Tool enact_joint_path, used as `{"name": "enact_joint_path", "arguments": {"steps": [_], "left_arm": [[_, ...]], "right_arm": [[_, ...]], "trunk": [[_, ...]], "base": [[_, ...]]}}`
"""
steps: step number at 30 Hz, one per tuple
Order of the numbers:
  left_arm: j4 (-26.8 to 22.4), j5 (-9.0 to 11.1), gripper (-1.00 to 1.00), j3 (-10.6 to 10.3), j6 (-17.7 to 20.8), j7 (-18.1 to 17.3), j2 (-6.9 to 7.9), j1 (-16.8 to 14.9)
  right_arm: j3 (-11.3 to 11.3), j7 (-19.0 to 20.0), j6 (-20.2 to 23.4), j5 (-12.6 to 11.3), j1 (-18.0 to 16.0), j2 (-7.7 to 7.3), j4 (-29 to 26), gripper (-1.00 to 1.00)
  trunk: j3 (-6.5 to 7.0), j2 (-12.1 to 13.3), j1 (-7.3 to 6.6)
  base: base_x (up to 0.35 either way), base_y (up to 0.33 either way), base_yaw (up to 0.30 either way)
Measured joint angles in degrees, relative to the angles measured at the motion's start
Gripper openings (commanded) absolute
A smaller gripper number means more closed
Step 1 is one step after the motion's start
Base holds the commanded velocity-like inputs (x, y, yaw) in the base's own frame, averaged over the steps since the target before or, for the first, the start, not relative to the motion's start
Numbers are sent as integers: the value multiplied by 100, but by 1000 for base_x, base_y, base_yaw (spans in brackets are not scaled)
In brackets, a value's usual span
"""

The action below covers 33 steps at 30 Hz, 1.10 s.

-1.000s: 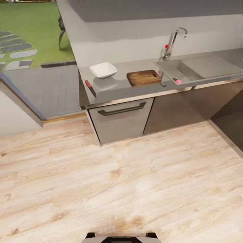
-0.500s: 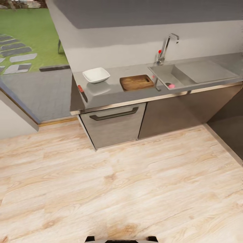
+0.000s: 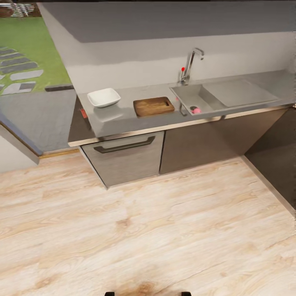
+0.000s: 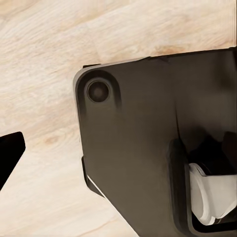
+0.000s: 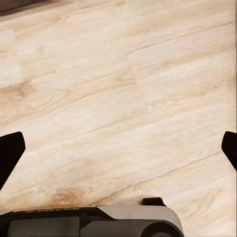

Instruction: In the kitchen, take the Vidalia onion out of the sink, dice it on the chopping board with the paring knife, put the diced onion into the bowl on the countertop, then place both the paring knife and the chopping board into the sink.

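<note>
Across the wooden floor stands the grey countertop (image 3: pixel 123 119). On it are the white bowl (image 3: pixel 103 97) and, to its right, the dark brown chopping board (image 3: pixel 153 106). The sink (image 3: pixel 230 92) is right of the board, under a curved tap (image 3: pixel 190 62). The pale-pink onion (image 3: pixel 197 110) lies in the basin near the drain. A slim thing lies between board and sink. My right gripper (image 5: pixel 118 148) hangs open over the floor. My left gripper's one visible fingertip (image 4: pixel 10 150) stands wide, over my dark base (image 4: pixel 148 138).
A small red-and-dark thing (image 3: pixel 83 112) sits at the counter's left end. A drawer front with a dark handle (image 3: pixel 123 144) is under the bowl. A dark cabinet run (image 3: pixel 275 156) juts out on the right. Glass to a garden (image 3: pixel 24 61) is on the left.
The whole head view has shifted: the counter now sits further left and lower in the picture, so the camera moved. Nothing on the counter has moved.
</note>
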Motion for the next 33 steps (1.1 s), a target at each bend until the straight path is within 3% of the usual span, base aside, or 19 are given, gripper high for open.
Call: {"name": "enact_joint_path", "arguments": {"steps": [33], "left_arm": [[0,0,100,8,0,9,-1,0]], "right_arm": [[0,-8,0,0,0,0,1,100]], "trunk": [[301,0,0]], "base": [[1,-317,0]]}}
